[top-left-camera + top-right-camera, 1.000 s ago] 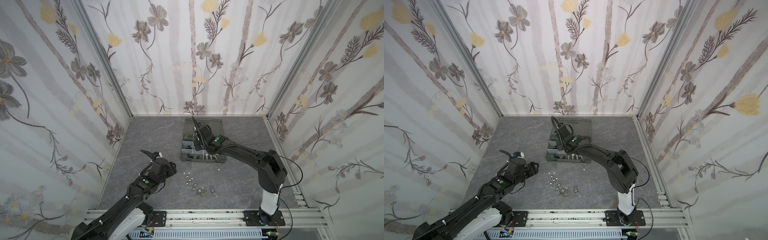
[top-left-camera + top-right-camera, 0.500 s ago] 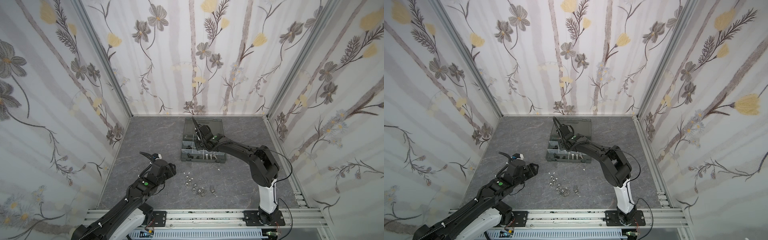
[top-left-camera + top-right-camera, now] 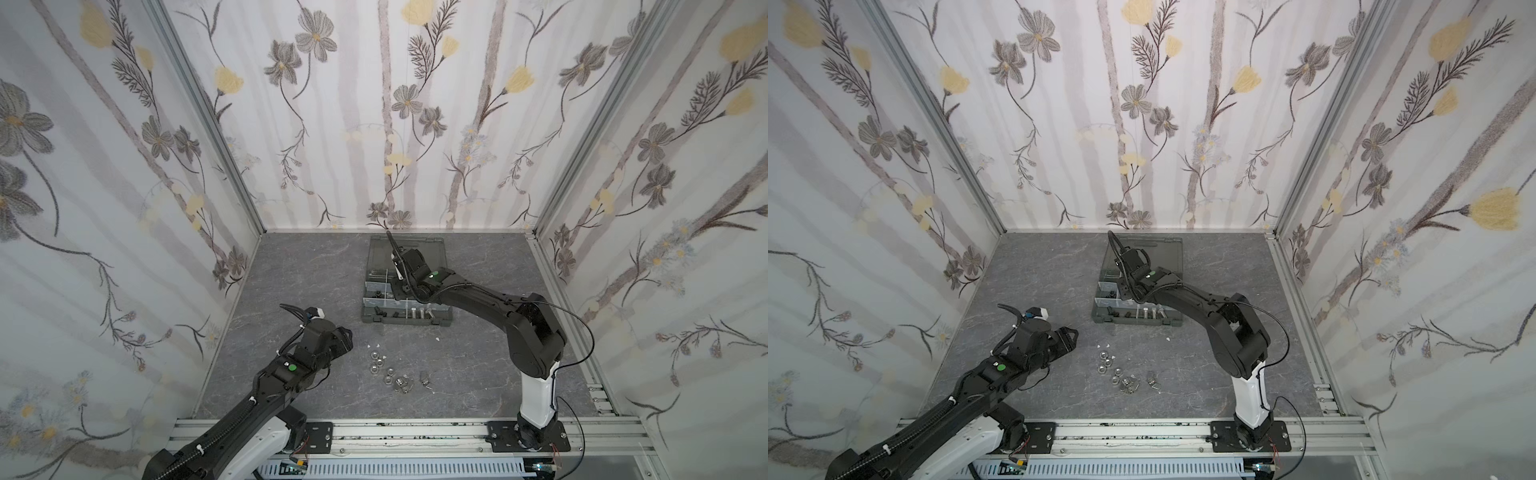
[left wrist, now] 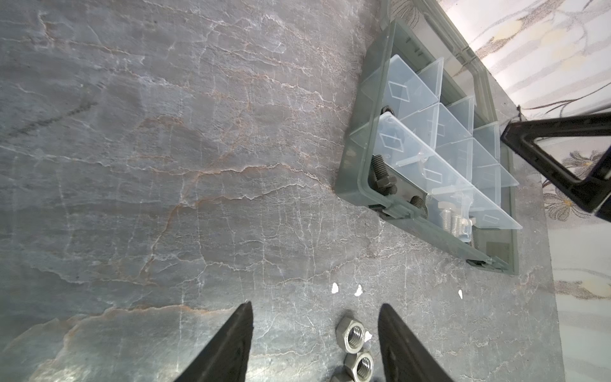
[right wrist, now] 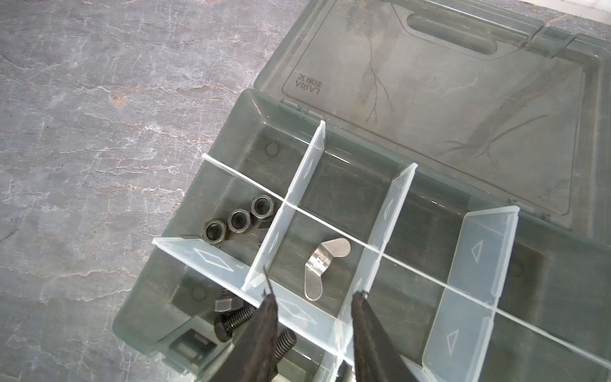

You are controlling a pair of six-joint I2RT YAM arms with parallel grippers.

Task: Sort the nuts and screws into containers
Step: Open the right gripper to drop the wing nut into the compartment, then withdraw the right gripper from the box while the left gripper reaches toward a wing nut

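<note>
The dark grey organiser case [image 3: 407, 322] lies open at the back middle, its lid [image 5: 446, 99] flat behind it. My right gripper [image 5: 315, 293] hangs open over the cells, holding nothing. A silver wing nut [image 5: 319, 264] lies in the cell just beyond its fingertips. Four black nuts [image 5: 239, 220] sit in the neighbouring cell and black screws [image 5: 238, 317] in a front one, partly hidden by a finger. Silver bolts [image 4: 453, 220] fill another front cell. My left gripper [image 4: 315, 304] is open low over the table, with silver hex nuts [image 4: 352, 337] between its fingers, untouched.
Several loose silver nuts [image 3: 386, 370] and wing nuts [image 3: 424, 378] lie on the grey table in front of the case. Tiny white flecks [image 3: 376, 345] dot the table near them. Flowered walls close in three sides, and an aluminium rail [image 3: 415, 432] runs along the front.
My right gripper has opened above the case and its arm has shifted a little. The left arm has hardly moved.
</note>
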